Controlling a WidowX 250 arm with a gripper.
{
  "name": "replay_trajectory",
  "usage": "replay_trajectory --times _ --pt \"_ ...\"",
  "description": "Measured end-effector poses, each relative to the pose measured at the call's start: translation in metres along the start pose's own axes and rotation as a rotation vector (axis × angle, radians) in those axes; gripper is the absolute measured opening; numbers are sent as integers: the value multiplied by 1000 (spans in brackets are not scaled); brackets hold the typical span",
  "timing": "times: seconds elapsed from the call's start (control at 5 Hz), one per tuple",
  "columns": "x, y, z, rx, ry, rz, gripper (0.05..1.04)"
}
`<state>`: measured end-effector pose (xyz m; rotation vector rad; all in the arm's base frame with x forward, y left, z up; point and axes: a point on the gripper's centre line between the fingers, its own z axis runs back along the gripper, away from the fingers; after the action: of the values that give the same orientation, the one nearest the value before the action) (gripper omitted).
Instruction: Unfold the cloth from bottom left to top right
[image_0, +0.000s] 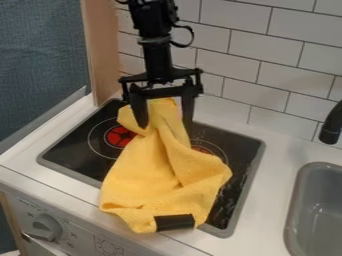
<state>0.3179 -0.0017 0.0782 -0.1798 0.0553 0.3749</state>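
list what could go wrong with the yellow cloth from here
The gripper stands open around the bunched top of the yellow cloth, so a lift without a firm grip might slip off or drag the fabric.

The cloth lies in overlapping folds over the stove top, so pulling it could bring several layers along and leave it crumpled.

Its lower end reaches the front edge of the counter, so a nudge that way might make it droop over.

Arm (157, 56) upright | end effector (164, 128) pointing down | fingers (139, 107) spread apart
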Motion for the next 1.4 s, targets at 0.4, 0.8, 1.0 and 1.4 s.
replay_trajectory --times 0.4,0.8,1.0,1.4 --pt "1 0 -9 9 17 -12 620" --pt "2 3 -18 21 41 -20 143" --pt "1 1 -18 10 49 -33 55" --pt "-2 -2 -18 -8 65 -46 50"
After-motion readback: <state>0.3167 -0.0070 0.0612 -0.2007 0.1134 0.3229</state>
